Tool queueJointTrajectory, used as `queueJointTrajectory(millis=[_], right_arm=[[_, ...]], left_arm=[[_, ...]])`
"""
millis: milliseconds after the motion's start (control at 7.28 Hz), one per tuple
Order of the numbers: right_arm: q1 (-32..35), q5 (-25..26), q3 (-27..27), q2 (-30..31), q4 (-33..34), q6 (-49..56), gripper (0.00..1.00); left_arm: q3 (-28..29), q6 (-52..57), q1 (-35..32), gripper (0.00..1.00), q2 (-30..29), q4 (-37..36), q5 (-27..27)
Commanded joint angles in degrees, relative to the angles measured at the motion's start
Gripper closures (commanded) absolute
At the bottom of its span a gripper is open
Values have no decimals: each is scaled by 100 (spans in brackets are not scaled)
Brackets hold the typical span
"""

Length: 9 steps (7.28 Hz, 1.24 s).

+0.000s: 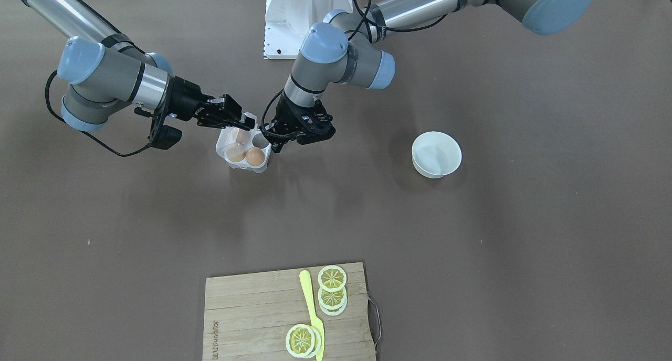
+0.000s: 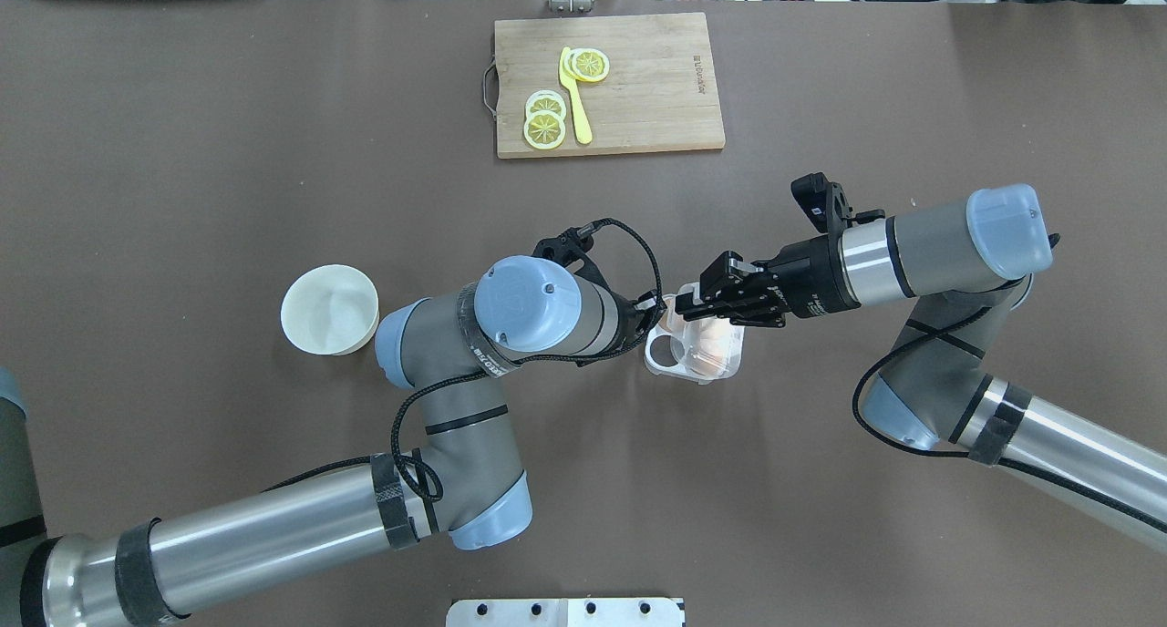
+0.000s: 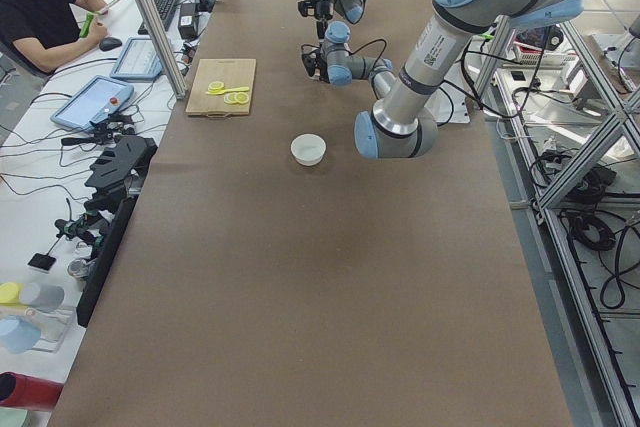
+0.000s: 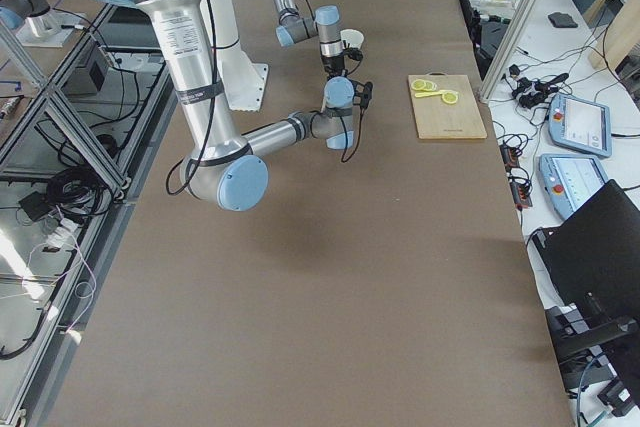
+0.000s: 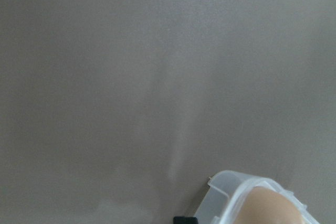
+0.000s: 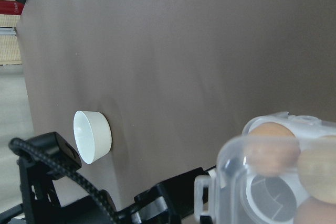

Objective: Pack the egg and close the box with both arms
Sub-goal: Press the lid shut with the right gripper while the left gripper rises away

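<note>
Because the lid (image 6: 231, 156) hangs tilted above the box (image 1: 222, 154) rather than lying flat, we take it that the right tool (image 1: 245, 123) is carrying it. Its fingers sit close together at the lid's raised edge, though we cannot tell whether they truly pinch the plastic. The left tool (image 1: 274, 139) stands at the box's opposite side, just beside the wall. We read that as bracing, so the light case does not slide as the lid swings down. Its fingers are together, though its own wrist covers most of them from above.

The box sits on the surface (image 1: 472, 245) between the 2 arms. It holds 3 eggs (image 1: 255, 156), each in its own cell. The 4th cell (image 1: 261, 140), nearest the left tool, is bare. In the right wrist view the eggs show blurred through the clear lid, and its small tab (image 6: 206, 203) seems to point towards the left tool.

The bowl (image 1: 413, 156), well apart on the left arm's side, has nothing in it. So we judge the packing done and the closing the step in hand. The lid has yet to come flat and the tab to be pressed home.

The board (image 1: 252, 308), with lemon slices (image 1: 332, 278) and a yellow knife (image 1: 311, 308), lies well apart from the work.
</note>
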State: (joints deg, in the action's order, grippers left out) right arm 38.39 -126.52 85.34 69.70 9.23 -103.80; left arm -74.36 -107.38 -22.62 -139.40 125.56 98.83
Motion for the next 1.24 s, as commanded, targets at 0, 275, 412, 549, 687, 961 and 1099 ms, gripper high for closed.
queueJointTrajectory(millis=[0,275,412,549,687,961,1099], right_arm=[[-51,83,0,0,0,0,74],[-60,84,0,-9,0,0,74],[-60,84,0,-9,0,0,74],[-69,84,0,-9,0,0,74],[-69,84,0,-9,0,0,74],[-51,75,17,-9,0,17,1],[10,31,61,0,0,9,0]], left_arm=[[-9,7,-15,100,61,12,5],[-507,50,-111,100,568,21,283],[-623,59,-146,100,641,12,347],[-624,59,-164,100,642,12,347],[-633,51,-164,100,642,12,347],[-702,224,-312,34,642,-5,443],[-842,714,-340,2,659,-58,601]])
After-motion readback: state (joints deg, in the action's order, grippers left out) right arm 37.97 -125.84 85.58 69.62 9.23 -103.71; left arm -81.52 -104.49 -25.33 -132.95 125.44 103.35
